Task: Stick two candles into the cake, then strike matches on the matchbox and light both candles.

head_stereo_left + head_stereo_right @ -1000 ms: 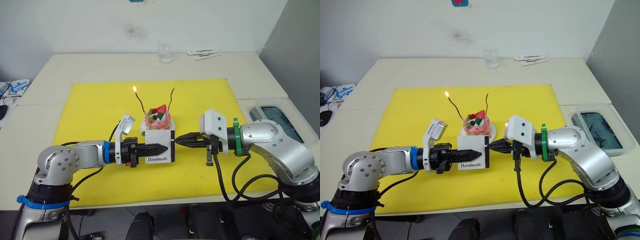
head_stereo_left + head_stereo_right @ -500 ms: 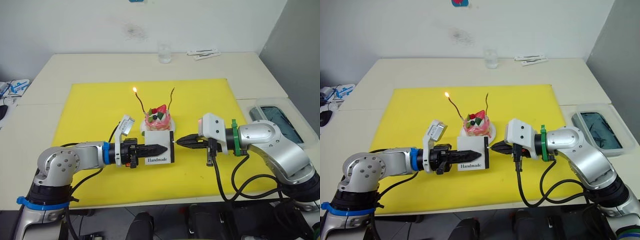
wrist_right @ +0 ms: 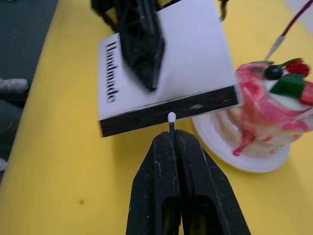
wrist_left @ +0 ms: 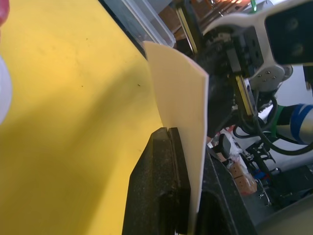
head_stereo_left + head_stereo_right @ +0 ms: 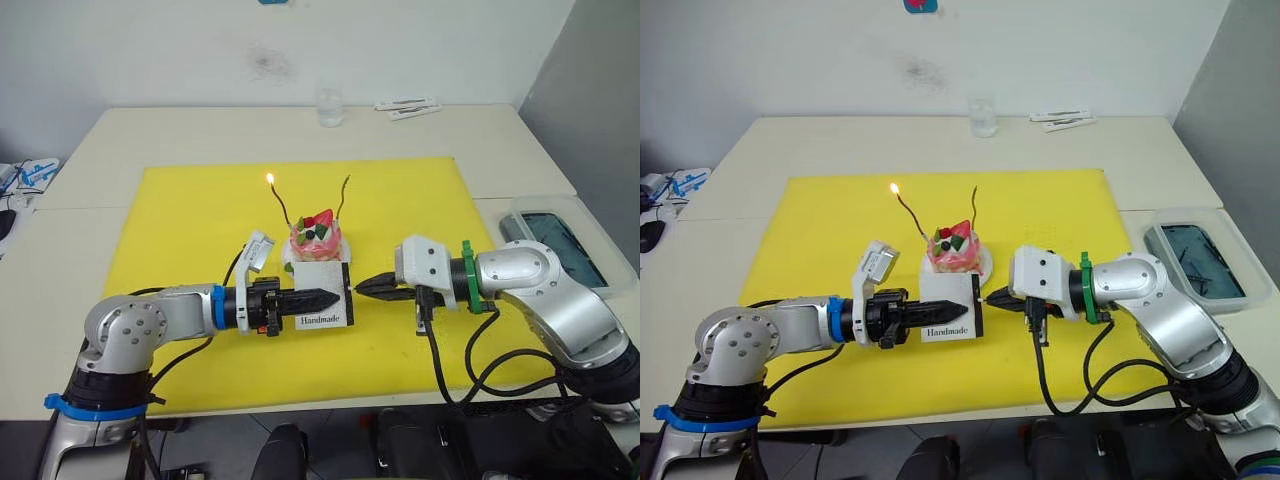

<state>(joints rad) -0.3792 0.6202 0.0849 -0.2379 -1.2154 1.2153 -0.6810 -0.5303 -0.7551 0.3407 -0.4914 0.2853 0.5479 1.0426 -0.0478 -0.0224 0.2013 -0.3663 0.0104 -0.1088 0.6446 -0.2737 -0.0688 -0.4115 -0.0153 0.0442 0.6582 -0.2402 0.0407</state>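
Observation:
A pink-and-white cake [image 5: 317, 240] on a small white plate [image 3: 254, 157] stands mid-mat with two thin wavy candles in it. The left candle [image 5: 279, 206] burns with a small flame; the right candle [image 5: 344, 196] is unlit. My left gripper [image 5: 328, 297] is shut on the white "Handmade" matchbox [image 5: 318, 291], holding it upright in front of the cake. My right gripper [image 5: 362, 285] is shut on a black match [image 3: 171, 126] whose white head touches the matchbox's black striking strip [image 3: 168, 113].
A yellow mat [image 5: 180, 220] covers the middle of the pale table [image 5: 200, 130]. A glass [image 5: 329, 105] and white packets [image 5: 407, 106] sit at the far edge. A clear bin [image 5: 553, 232] with dark contents stands at the right.
My right gripper has moved slightly down, keeping the match head by the strip. My left gripper has kept the matchbox almost in place.

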